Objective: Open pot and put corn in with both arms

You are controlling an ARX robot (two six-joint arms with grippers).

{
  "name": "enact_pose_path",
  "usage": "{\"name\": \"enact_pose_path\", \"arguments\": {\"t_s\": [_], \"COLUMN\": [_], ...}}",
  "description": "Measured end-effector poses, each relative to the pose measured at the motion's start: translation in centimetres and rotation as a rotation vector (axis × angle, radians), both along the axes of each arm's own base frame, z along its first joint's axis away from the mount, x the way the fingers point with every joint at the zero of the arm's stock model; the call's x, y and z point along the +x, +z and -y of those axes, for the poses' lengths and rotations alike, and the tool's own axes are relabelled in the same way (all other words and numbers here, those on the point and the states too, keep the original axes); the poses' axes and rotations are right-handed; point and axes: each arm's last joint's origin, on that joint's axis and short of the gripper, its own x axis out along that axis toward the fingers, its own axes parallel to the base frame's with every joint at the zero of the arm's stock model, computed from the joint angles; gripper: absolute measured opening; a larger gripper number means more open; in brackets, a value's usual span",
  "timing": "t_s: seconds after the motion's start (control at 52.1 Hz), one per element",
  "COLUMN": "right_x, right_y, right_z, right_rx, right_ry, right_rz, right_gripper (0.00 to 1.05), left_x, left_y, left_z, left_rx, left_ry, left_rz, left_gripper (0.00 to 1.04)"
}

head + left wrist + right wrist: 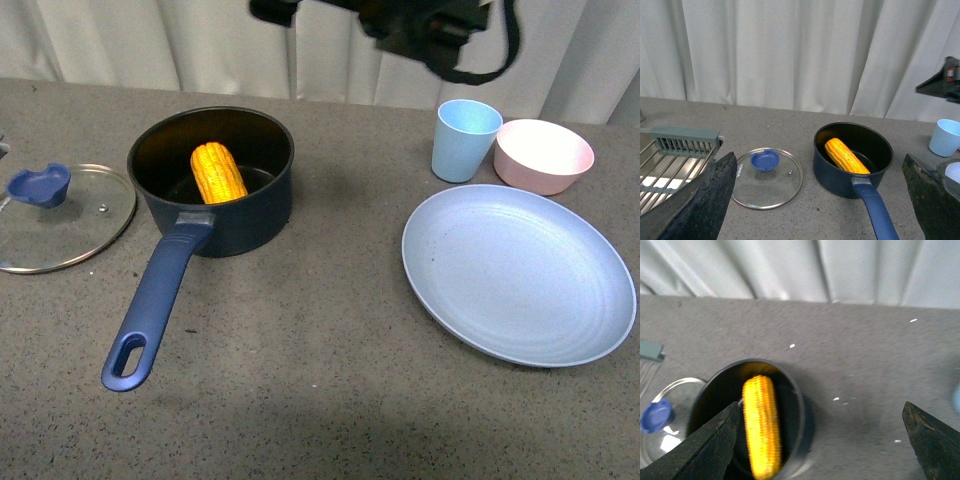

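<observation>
**Front view: corn in the pot, lid off**

Nearest me, the pot (215,190) sits on the worktop (320,400) with the corn (218,172) leaning inside. Its glass lid (60,215) lies just beside. Both my claws, left (815,200) and right (820,450), gape empty. I judge nothing is left.

Even, soft light throughout; right wrist view motion-blurred, corn (761,425) smeared, other views sharp
</observation>
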Motion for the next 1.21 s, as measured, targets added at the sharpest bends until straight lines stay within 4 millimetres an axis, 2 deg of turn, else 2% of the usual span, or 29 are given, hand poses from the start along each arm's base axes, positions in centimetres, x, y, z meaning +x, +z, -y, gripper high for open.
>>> {"name": "enact_pose_path", "arguments": {"t_s": [0.077,0.153,0.365,0.441,0.556,0.652,0.883,0.959,1.209], "right_x": [-2.1,-4.8,-10.7,-11.4,-13.2,-15.4,-18.4,-19.5,-22.0], "right_y": [0.4,-0.1,-1.5,-1.8,-3.2,-2.7,-2.7,-2.7,-2.6], "right_z": [3.0,6.0,9.9,10.3,11.9,14.1,16.4,17.1,18.4], "right_rx": [-0.068,-0.146,-0.26,-0.279,-0.222,-0.199,-0.202,-0.201,-0.202], "right_ry": [-0.068,-0.152,-0.265,-0.271,-0.302,-0.335,-0.334,-0.333,-0.333], "right_rz": [0.085,0.151,0.261,0.269,0.464,0.542,0.541,0.542,0.545], "right_gripper": [0.95,0.95,0.95,0.94,0.74,0.53,0.17,0.01,0.01], "left_x": [0.0,0.0,0.0,0.0,0.0,0.0,0.0,0.0,0.0], "left_y": [0.0,0.0,0.0,0.0,0.0,0.0,0.0,0.0,0.0], "left_z": [0.0,0.0,0.0,0.0,0.0,0.0,0.0,0.0,0.0], "left_rx": [0.0,0.0,0.0,0.0,0.0,0.0,0.0,0.0,0.0], "left_ry": [0.0,0.0,0.0,0.0,0.0,0.0,0.0,0.0,0.0], "left_rz": [0.0,0.0,0.0,0.0,0.0,0.0,0.0,0.0,0.0], "left_gripper": [0.98,0.98,0.98,0.98,0.98,0.98,0.98,0.98,0.98]}}
